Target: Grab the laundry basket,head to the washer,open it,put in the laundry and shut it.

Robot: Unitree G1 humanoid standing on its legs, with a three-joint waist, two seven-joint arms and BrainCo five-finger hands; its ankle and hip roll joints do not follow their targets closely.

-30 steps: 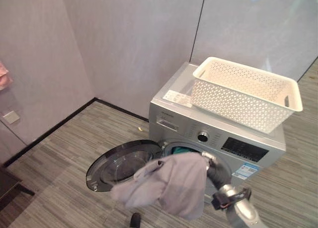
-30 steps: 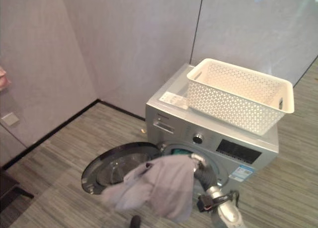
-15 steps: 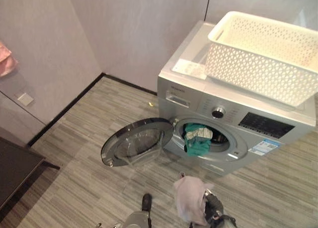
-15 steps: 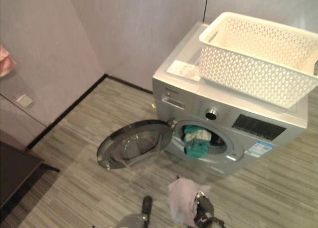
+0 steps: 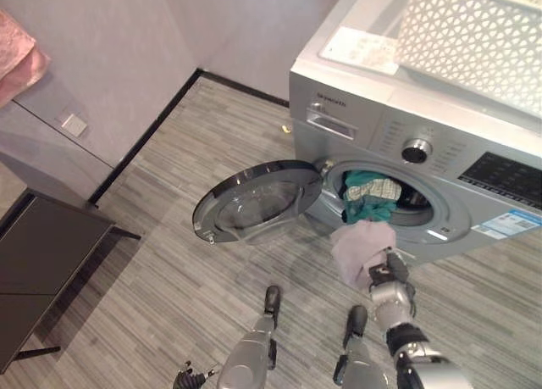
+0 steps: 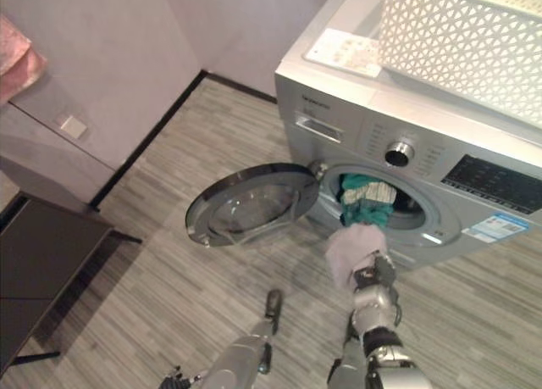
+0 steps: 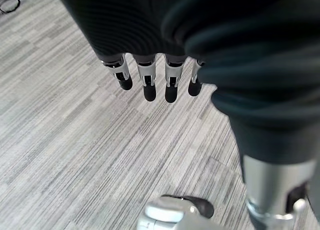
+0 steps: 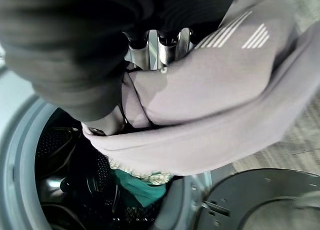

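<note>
The left hand (image 7: 155,84) is hung low over the floor (image 7: 75,140), well away from the washer (image 5: 440,143), fingers (image 7: 145,82) kept straight, side by side, nothing held. The washer door (image 5: 258,202) is swung wide open to the left of the drum opening, where green and checked laundry (image 5: 368,194) is already piled. Right at the opening's lower rim, a pale lilac garment (image 5: 360,249) is bunched up and gripped by the right hand (image 8: 160,44), fingers curled into the cloth, forearm reaching down toward the drum. The white basket (image 5: 474,41) is parked on top of the washer.
</note>
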